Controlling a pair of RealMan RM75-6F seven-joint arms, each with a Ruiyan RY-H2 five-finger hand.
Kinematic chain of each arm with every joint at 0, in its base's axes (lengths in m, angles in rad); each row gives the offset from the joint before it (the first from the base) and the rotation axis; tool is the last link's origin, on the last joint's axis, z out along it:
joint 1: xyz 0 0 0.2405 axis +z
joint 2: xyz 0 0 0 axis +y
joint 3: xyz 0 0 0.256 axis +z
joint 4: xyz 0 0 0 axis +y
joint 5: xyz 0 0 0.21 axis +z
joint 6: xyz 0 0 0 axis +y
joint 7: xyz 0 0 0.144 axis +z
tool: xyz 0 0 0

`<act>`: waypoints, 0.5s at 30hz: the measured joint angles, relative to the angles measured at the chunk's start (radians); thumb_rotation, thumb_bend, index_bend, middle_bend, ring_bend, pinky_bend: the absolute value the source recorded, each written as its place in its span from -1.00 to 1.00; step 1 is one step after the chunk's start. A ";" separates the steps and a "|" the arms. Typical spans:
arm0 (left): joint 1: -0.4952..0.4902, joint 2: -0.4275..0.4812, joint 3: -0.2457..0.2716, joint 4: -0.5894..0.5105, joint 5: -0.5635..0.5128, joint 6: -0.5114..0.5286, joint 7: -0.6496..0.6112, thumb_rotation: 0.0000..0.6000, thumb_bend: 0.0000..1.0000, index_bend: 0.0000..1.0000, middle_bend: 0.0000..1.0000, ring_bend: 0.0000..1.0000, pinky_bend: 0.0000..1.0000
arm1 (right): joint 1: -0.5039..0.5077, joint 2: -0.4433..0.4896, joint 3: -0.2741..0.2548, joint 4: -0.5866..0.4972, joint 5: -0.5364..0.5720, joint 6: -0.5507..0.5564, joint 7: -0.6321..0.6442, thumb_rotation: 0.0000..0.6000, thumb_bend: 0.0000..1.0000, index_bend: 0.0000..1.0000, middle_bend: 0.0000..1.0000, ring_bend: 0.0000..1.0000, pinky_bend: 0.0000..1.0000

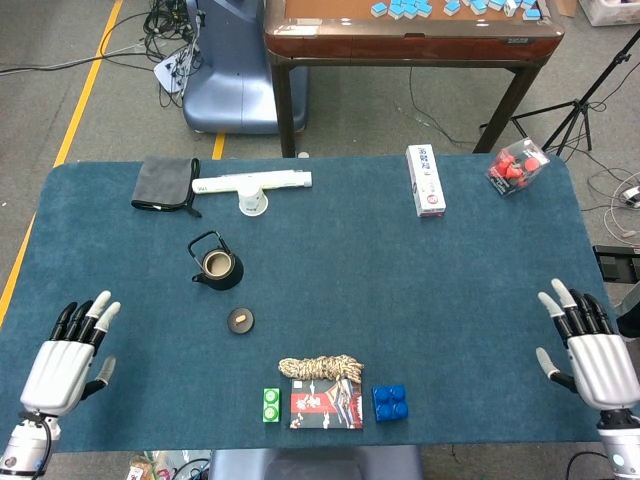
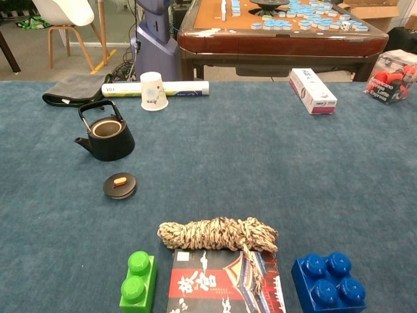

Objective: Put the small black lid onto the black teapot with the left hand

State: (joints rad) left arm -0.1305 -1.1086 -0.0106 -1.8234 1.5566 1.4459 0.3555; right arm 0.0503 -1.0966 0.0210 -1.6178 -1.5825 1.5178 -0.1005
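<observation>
Blue table (image 1: 400, 280): left hand (image 1: 60, 362), right hand (image 1: 597, 358) fingers spread, empty; chest view hides both.

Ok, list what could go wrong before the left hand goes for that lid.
1. The small black lid lies flat on the cloth with only a small knob, so the left hand, now open and far off, may fumble it.
2. The black teapot's upright handle arches over the opening and could block the lid.
</observation>
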 measured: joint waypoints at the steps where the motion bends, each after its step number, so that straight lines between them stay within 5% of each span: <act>1: -0.003 -0.001 -0.001 0.002 -0.005 -0.008 -0.004 1.00 -0.18 -0.91 -1.00 -1.00 -1.00 | 0.005 0.004 0.000 -0.008 -0.004 -0.006 0.000 1.00 -0.28 -1.00 -1.00 -1.00 -1.00; 15: -0.052 -0.081 0.002 0.108 -0.095 -0.143 -0.037 1.00 -0.18 -0.62 -1.00 -1.00 -1.00 | 0.095 0.084 0.035 -0.173 -0.016 -0.106 -0.100 1.00 -0.28 -1.00 -1.00 -1.00 -1.00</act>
State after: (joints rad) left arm -0.1829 -1.1896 -0.0086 -1.7157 1.4616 1.3028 0.3184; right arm 0.1457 -1.0125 0.0557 -1.7904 -1.5988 1.4120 -0.2003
